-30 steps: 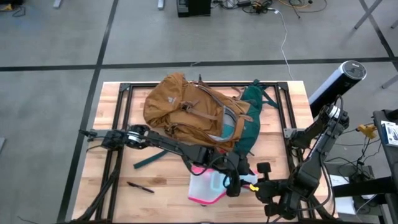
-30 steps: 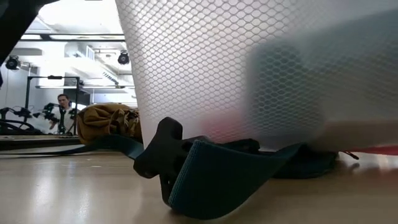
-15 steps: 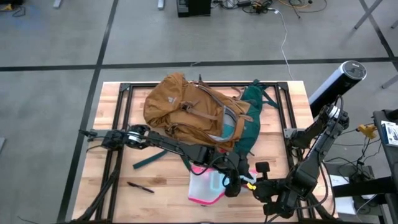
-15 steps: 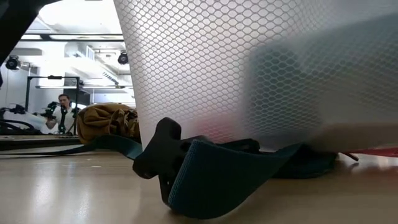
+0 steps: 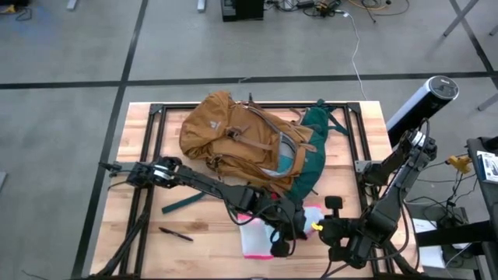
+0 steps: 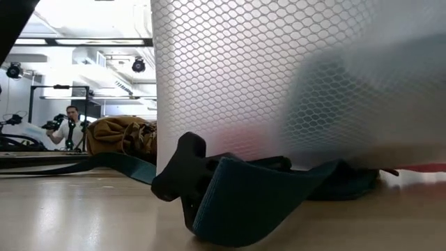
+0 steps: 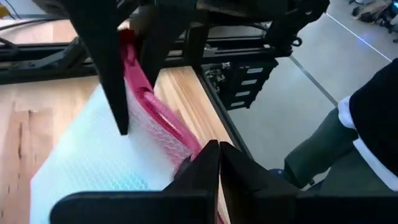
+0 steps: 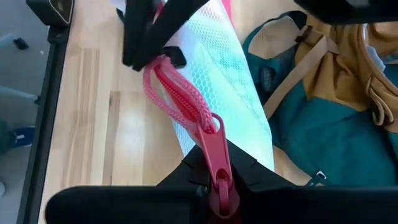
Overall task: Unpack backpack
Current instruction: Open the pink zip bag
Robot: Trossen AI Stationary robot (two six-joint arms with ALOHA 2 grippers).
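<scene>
Grey concrete floor (image 5: pixel 70 117) crossed by dark lines surrounds the wooden table (image 5: pixel 132 194).

Left matte-black jointed robot arm (image 5: pixel 204 183), slender tubular links showing along its length; right matte-black jointed robot arm (image 5: pixel 389 198), bulkier housings and dark cabling showing; flat black angular gripper fingers (image 7: pixel 205 171) tapering toward narrow tips.

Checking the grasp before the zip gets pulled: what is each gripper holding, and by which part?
Right gripper pinches the pink zip pull of the clear pink-edged mesh pouch. Left gripper is shut on the pouch's pink zip edge.
</scene>
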